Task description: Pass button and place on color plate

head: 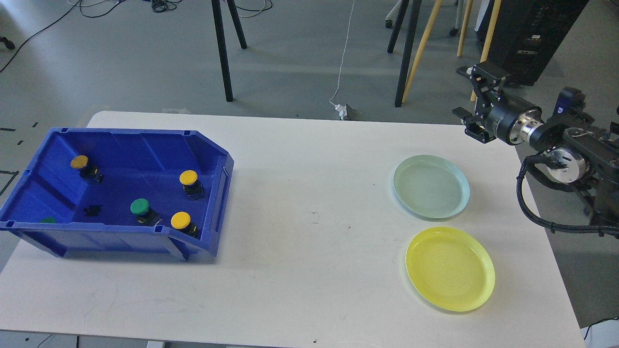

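Right gripper [471, 99] hangs beyond the table's [300, 193] far right corner, jaws spread, empty — the buttons, two green buttons [140, 207] among yellow, lie in the blue bin [213, 193], well apart from both plates

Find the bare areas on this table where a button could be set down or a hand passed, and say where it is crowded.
The widest bare stretch of white table lies between the blue bin and the two plates. The front strip below the bin is bare too. The green plate and yellow plate sit close together, a narrow gap between. The bin is crowded with yellow and green buttons.
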Robot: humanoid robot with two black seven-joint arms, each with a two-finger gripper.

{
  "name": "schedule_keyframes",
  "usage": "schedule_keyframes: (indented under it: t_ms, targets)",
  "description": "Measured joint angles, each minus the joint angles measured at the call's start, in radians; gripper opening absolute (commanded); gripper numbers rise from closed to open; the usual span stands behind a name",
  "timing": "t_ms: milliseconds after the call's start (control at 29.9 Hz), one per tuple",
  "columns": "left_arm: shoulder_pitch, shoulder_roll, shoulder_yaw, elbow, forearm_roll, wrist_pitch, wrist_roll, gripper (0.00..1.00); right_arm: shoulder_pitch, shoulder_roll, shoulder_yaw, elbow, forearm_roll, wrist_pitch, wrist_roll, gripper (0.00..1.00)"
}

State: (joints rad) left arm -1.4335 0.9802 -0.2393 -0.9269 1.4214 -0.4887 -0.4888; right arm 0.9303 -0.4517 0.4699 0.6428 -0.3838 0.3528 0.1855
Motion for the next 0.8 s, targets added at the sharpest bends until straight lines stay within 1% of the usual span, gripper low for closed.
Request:
schedule_keyframes:
  t_ms: [134,301,468,635,802]
  targets:
    - [-0.025,-0.092,-0.006,0.014,-0.065,0.0,0.0,0.26,0.001,0.03,0.068,0.045,0.002,-0.003,0.0,0.99]
    - [-0.045,-0.221,-0.007,0.051,-0.104,0.0,0.0,0.25,0.003,0.097,0.144,0.082,0.002,-0.007,0.003,0.99]
    - [-0.048,-0.341,0.003,0.062,-0.108,0.0,0.0,0.25,0.005,0.16,0.182,0.112,0.002,-0.004,0.006,0.99]
    - [-0.042,-0.428,0.009,0.067,-0.104,0.0,0.0,0.25,0.006,0.212,0.203,0.161,0.002,-0.005,0.016,0.99]
    - [-0.037,-0.487,0.011,0.082,-0.102,0.0,0.0,0.25,0.006,0.25,0.223,0.207,-0.001,-0.003,0.052,0.99]
